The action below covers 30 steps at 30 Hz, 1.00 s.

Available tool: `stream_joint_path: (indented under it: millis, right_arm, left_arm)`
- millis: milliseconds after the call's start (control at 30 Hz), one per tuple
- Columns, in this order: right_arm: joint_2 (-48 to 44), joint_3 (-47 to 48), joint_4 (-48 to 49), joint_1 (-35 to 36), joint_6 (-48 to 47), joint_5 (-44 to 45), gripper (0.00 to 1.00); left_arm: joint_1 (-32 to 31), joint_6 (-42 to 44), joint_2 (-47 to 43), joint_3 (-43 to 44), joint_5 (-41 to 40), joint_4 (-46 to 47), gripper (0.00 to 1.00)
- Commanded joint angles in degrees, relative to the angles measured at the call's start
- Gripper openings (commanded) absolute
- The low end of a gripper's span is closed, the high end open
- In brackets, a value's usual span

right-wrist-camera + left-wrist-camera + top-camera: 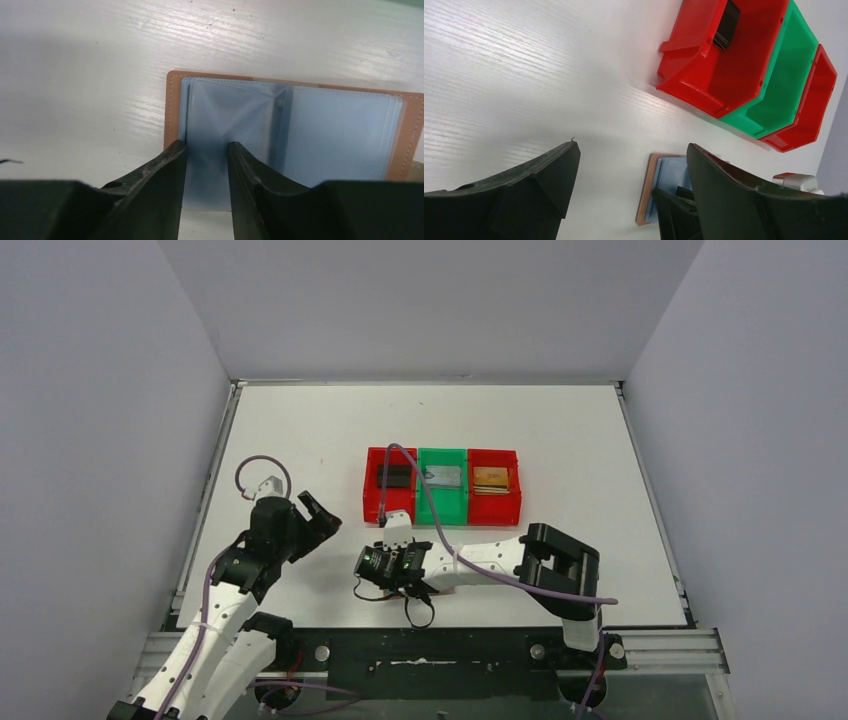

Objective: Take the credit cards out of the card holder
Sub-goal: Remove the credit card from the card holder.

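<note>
Nearest the arm bases, the card holder (340, 135) lies open and flat on the desk (300, 430), tan cover down and pale blue sleeves up, which exposes the slot mouths from above. The right gripper (207, 144) sits on its left page with the jaws narrow, a strip of blue between them. Whether they pinch a card or a sleeve, or only press down, I cannot tell, as the cloudy plastic hides any card inside. From above, that gripper covers almost the whole holder. To the left of the holder hangs the left gripper (631, 145), jaws wide and holding nothing, probably ready to steady the cover. Its camera catches only one corner of the holder. Beyond the holder stand three bins, each with its own colour of card: a stack of black, silver-grey in the middle and a stack of gold-tan, apparently sorted.
</note>
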Motion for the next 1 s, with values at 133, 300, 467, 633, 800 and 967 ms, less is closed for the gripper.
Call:
stream_joint_path:
  millis: [133, 300, 467, 633, 800, 967]
  right_arm:
    - [-5.0, -4.9, 6.0, -0.9, -0.2, -2.4, 0.25]
    - [-8.8, -9.3, 13.0, -2.8, -0.1, -5.8, 0.2]
    - [-11.8, -12.6, 17.0, -4.1, 0.6, -7.5, 0.16]
    - [-14.0, -15.9, 21.7, -5.4, 1.8, -9.8, 0.12]
    - [-18.1, -23.9, 33.0, -7.3, 4.0, -13.7, 0.12]
    - [-21.6, -32.7, 45.2, -9.6, 7.6, -16.7, 0.12]
  left_arm:
    - [0.2, 1.1, -0.6, 1.0, 2.3, 2.2, 0.79]
    - [0.2, 1.4, 0.1, 0.7, 3.6, 3.0, 0.79]
    - [0.2, 2.4, 1.5, 0.3, 6.6, 4.7, 0.79]
    - [0.2, 4.1, 4.0, -1.1, 13.5, 8.5, 0.78]
    - [0.2, 4.3, 6.7, -4.7, 25.8, 16.1, 0.74]
    - [-1.8, 0.7, 9.0, -9.3, 36.3, 27.5, 0.72]
